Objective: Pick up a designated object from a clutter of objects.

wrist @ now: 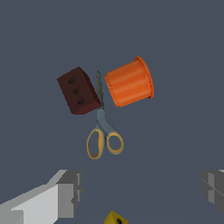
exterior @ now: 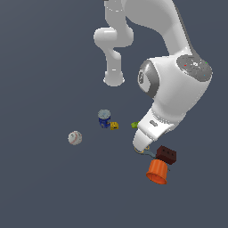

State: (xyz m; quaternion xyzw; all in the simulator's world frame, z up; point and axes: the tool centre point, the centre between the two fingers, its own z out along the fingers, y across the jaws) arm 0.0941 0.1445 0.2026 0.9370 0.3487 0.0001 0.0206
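The designated object, a small dark reddish-brown box (exterior: 166, 154) with three dots on one face, lies on the grey floor next to the orange cup (exterior: 157, 172), which lies on its side. In the wrist view the box (wrist: 78, 90) and the cup (wrist: 129, 82) flank the blades of the yellow-handled scissors (wrist: 103, 131). My gripper (wrist: 140, 192) is open and empty, its fingers (wrist: 65, 194) wide apart, above the floor and short of the box. In the exterior view the hand (exterior: 147, 133) hangs just beside the box and hides the fingers.
A blue can (exterior: 104, 118) stands at the middle, with a tiny yellow piece (exterior: 114, 125) beside it and a green piece (exterior: 135, 124) near the hand. A white baseball (exterior: 75, 137) lies toward the exterior view's left. The yellow piece (wrist: 114, 218) also shows in the wrist view.
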